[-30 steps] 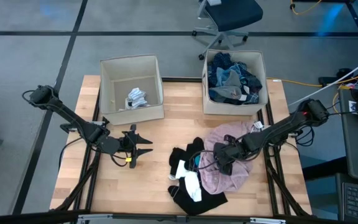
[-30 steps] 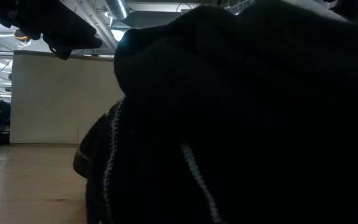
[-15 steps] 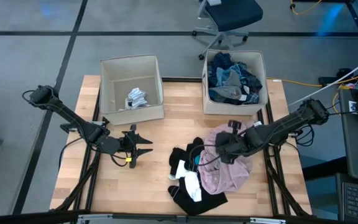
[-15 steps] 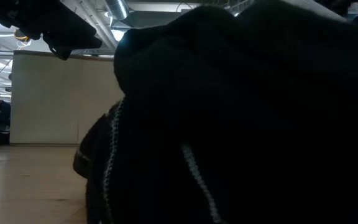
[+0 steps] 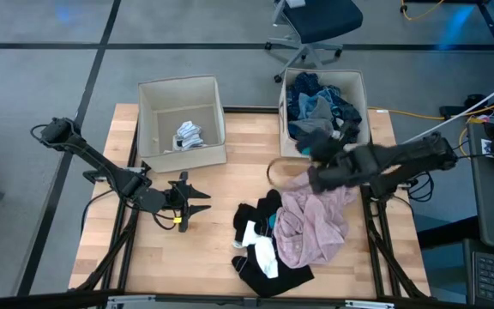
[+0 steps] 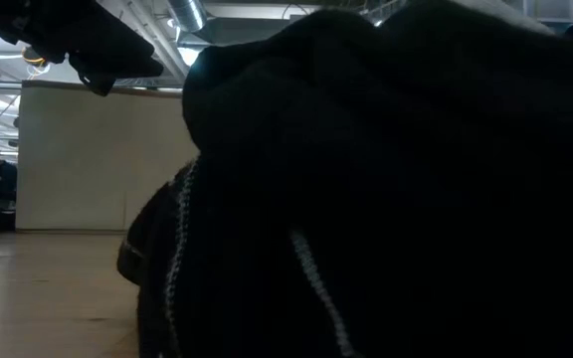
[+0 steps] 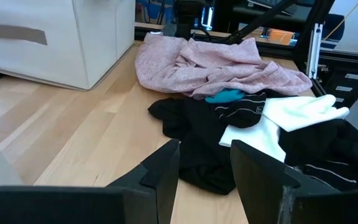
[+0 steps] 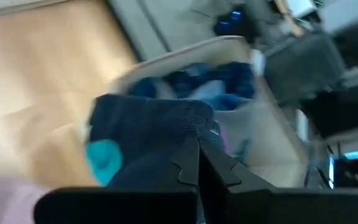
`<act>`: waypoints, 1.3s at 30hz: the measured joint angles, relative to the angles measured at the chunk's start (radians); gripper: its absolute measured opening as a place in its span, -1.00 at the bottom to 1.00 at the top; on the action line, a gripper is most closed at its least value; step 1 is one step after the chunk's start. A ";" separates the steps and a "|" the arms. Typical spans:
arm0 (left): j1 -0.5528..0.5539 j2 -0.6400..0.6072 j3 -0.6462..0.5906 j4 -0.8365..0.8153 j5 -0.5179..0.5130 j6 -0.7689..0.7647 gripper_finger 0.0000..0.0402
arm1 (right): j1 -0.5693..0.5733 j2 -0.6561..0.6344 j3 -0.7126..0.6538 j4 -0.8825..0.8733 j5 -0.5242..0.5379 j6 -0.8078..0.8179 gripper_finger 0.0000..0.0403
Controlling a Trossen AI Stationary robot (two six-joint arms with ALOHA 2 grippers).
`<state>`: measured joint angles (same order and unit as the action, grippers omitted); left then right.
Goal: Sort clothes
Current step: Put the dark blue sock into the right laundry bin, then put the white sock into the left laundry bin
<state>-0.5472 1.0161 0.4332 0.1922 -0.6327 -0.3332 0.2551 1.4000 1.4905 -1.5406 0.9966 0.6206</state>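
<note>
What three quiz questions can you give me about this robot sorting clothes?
1. True or false: the right gripper is shut on a dark blue garment.
2. Where are the white and grey socks? A: in the left box. B: in the right box.
3. Fill in: the pink garment lies on the ____.
Key: 1 true; 2 A; 3 table.
</note>
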 joint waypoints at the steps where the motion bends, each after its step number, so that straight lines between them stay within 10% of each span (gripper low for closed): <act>1: 0.000 0.000 0.000 0.000 0.000 0.000 -0.33 | -0.029 -0.013 0.010 -0.006 0.017 -0.004 -0.99; 19: 0.000 0.000 0.000 0.005 0.000 0.000 -0.33 | -0.699 -0.160 0.012 0.100 0.159 -0.158 -1.00; 29: 0.000 0.000 0.000 0.006 0.000 -0.008 -0.33 | -0.918 -0.159 -0.121 0.524 -0.128 -0.268 -0.97; 39: 0.000 0.000 0.000 0.006 0.000 -0.008 -0.33 | -1.010 -0.158 -0.223 0.585 -0.209 -0.293 -0.49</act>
<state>-0.5472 1.0161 0.4331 0.1978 -0.6323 -0.3412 -0.7554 1.2419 1.2675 -0.9559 0.7875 0.3277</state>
